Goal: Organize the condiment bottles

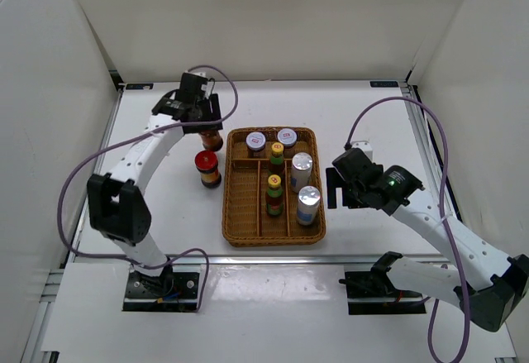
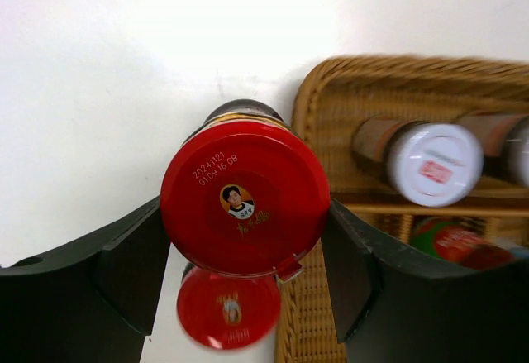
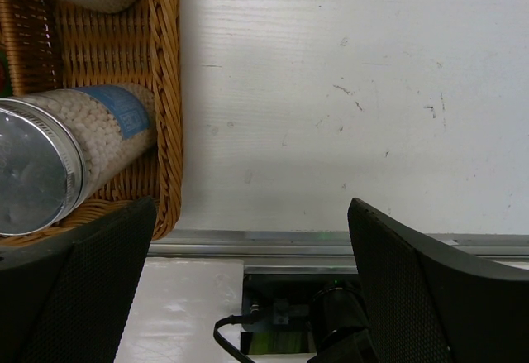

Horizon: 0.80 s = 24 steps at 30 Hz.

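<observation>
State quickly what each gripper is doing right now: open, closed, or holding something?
Left gripper: closed on a red-lidded jar.
Right gripper: open, holding nothing.

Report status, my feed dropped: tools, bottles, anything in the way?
Left tool shut on red-lidded jar beside wicker tray. Right tool open, empty. Second red-lidded jar on table, close by the held one.
</observation>
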Each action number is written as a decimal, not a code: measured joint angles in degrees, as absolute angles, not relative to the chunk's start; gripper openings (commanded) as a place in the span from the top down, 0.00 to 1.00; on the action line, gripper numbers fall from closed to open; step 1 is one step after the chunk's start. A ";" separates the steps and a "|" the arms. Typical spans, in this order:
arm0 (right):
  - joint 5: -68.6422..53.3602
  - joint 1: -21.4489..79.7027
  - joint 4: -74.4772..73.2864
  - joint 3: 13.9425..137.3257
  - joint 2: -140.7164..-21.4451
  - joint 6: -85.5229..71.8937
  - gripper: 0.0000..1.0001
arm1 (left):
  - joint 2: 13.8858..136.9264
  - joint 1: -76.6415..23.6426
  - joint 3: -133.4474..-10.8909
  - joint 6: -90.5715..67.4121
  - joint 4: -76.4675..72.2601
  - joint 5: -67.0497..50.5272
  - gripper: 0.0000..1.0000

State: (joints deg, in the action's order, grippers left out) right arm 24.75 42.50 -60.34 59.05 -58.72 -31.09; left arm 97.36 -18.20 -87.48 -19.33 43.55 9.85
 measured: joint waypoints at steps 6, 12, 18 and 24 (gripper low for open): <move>24.75 42.50 -60.34 59.05 -59.57 -31.09 0.00 | 84.36 -22.33 -91.24 -18.02 43.66 11.18 0.89; 24.80 42.50 -60.34 59.05 -59.90 -31.09 0.00 | 72.95 -32.25 -86.94 -20.18 41.19 9.37 0.89; 24.99 42.50 -60.34 59.05 -60.14 -31.09 0.00 | 75.02 -35.77 -75.55 -23.09 42.09 10.26 0.89; 25.02 42.50 -60.49 59.05 -60.53 -31.09 0.00 | 78.85 -37.06 -68.58 -25.71 42.15 10.83 0.89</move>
